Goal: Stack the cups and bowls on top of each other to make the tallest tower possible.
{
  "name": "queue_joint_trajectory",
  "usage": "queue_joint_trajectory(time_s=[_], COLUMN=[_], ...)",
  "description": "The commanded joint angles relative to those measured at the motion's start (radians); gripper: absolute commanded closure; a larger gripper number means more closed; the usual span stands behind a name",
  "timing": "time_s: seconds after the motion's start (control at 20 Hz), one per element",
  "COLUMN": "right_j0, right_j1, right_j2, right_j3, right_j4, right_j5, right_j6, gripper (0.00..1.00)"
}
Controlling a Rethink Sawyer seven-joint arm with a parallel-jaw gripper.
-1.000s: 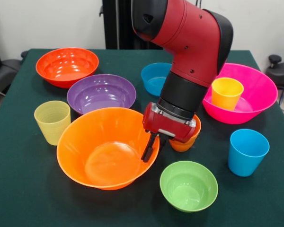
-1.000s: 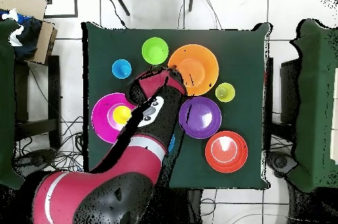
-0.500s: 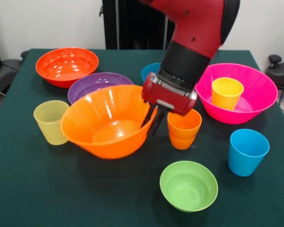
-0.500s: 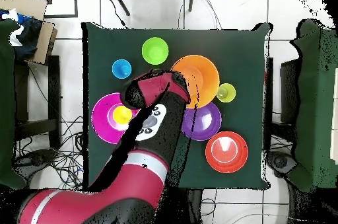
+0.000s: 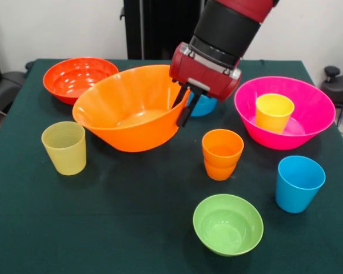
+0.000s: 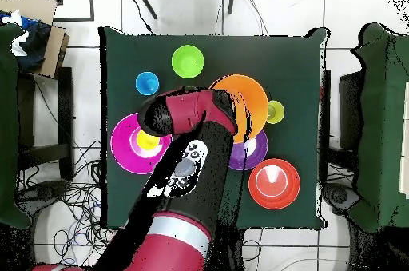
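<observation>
Orange large bowl (image 5: pixel 128 108) was airborne, rim pinched in my gripper (image 5: pixel 183 105) jaws; I judged next: carry toward 3 o'clock, lower onto pink bowl (image 5: pixel 286 134).

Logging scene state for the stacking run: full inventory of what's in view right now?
Large bowls: 2; orange lifted and tilted in the gripper, pink right, on the table.
Medium bowls: 2; red-orange far left, purple mostly hidden by the orange bowl.
Small bowls: 2; green near front, blue behind the gripper.
Cups: 4; yellow inside the pink bowl, orange centre, blue right, pale yellow-green left.
Table: 1; dark green.
Gripper: 1; red and black, clamped on the orange bowl's rim.
</observation>
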Motion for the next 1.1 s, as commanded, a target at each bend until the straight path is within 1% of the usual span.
queue_joint_trajectory(time_s=[0.05,0.35,0.6,0.8,1.1], right_j0=[-0.036,-0.047,-0.047,-0.033,-0.008], right_j1=[-0.069,-0.093,-0.119,-0.141,-0.149], right_j2=[0.173,0.193,0.207,0.214,0.221], right_j3=[0.085,0.101,0.123,0.141,0.157], right_j4=[0.005,0.001,0.009,0.028,0.058], right_j5=[0.133,0.153,0.18,0.211,0.233], right_j6=[-0.064,-0.063,-0.051,-0.022,0.031], gripper=[1.0,1.0,1.0,1.0,1.0])
